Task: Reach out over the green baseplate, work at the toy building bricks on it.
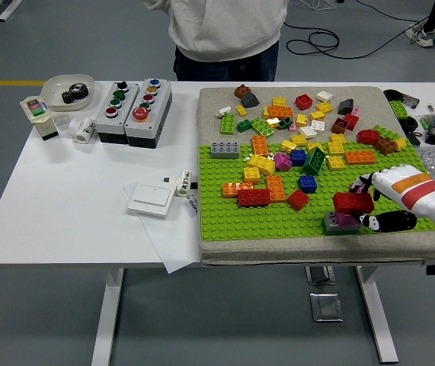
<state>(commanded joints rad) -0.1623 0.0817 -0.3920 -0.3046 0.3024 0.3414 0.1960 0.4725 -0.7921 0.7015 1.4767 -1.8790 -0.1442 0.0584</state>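
- right hand (369, 204), white shell with black fingers, reaches in from the right edge over the bright green studded baseplate (225, 206), fingers closed on a red rectangular toy brick (352, 201)
- red brick sits on top of a grey brick with a pink piece (340, 222) near the plate's front right corner
- rest of the loose multicoloured bricks (293, 137) scattered over the plate's far half and the beige mat (217, 99) behind it
- person in a light sweatshirt (228, 27) stands at the far side

Light: I see bright, even overhead light on the white rectangular table (65, 198).
Shadows: soft, faint.
Focus: sharp throughout.
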